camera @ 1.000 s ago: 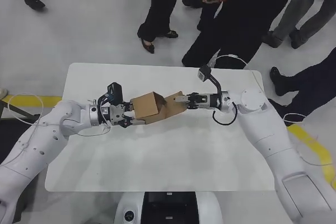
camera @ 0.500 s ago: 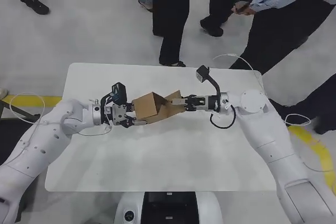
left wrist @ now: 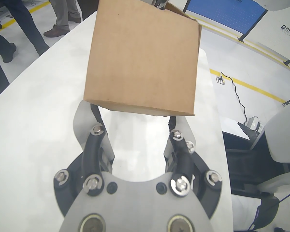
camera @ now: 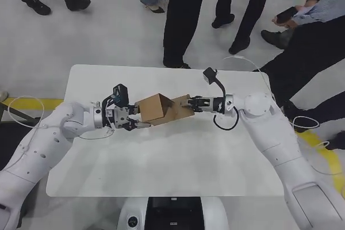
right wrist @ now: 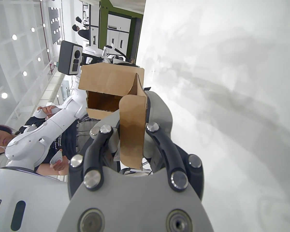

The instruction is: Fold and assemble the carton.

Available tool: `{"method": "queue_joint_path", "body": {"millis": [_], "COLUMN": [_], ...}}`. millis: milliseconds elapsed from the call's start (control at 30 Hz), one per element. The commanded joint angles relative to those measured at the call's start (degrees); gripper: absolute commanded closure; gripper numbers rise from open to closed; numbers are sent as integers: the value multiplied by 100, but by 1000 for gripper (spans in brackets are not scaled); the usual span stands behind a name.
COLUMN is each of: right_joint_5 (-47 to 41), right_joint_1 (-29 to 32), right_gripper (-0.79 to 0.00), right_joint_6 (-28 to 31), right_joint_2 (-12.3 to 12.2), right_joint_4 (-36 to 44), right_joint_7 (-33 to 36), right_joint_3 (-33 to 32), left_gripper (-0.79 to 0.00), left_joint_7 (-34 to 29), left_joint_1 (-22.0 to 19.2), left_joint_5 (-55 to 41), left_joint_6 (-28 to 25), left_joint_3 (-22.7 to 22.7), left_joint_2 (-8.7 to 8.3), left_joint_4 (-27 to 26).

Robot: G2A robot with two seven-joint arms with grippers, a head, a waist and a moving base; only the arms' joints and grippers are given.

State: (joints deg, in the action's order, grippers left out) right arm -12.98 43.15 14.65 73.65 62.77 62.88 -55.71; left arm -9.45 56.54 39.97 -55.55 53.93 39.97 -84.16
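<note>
Brown cardboard carton [camera: 155,107], squared up, tilted, one end open, flap outstretched

You are working in a robotics lab or demo hall: a white table [camera: 161,167] is standing on a pale glossy floor [camera: 34,52], yellow tape lines [left wrist: 256,89] are crossing it, a blue partition panel [left wrist: 220,10] is standing behind, and ceiling spotlights [right wrist: 14,37] are shining near cabinets [right wrist: 116,37].

The carton [left wrist: 142,56] hides fingertips of the left gripper [left wrist: 133,118].
</note>
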Motion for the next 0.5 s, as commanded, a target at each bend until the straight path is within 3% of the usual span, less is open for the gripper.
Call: {"method": "queue_joint_path", "body": {"millis": [0, 67, 133, 167, 467], "right_joint_5": [-39, -70, -141, -174, -705], "right_joint_1": [17, 29, 44, 49, 56], "right_gripper": [0, 0, 0, 0, 0], "right_joint_6": [6, 22, 42, 50, 230], "right_joint_2": [-5, -9, -11, -12, 12], "right_joint_4": [29, 49, 53, 49, -174], "right_joint_7": [19, 30, 37, 38, 275], "right_joint_3": [-13, -29, -48, -57, -90], "left_gripper": [-520, -545, -736, -785, -785], "left_joint_7": [-1, 8, 31, 50, 462], "left_joint_1": [20, 39, 58, 69, 189], "left_joint_5": [8, 13, 13, 18, 102], "left_joint_6": [-4, -16, -33, -43, -245], "left_joint_3": [28, 58, 91, 108, 238], "left_joint_2": [7, 15, 23, 28, 82], "left_joint_4": [-6, -10, -16, -16, -5]}}
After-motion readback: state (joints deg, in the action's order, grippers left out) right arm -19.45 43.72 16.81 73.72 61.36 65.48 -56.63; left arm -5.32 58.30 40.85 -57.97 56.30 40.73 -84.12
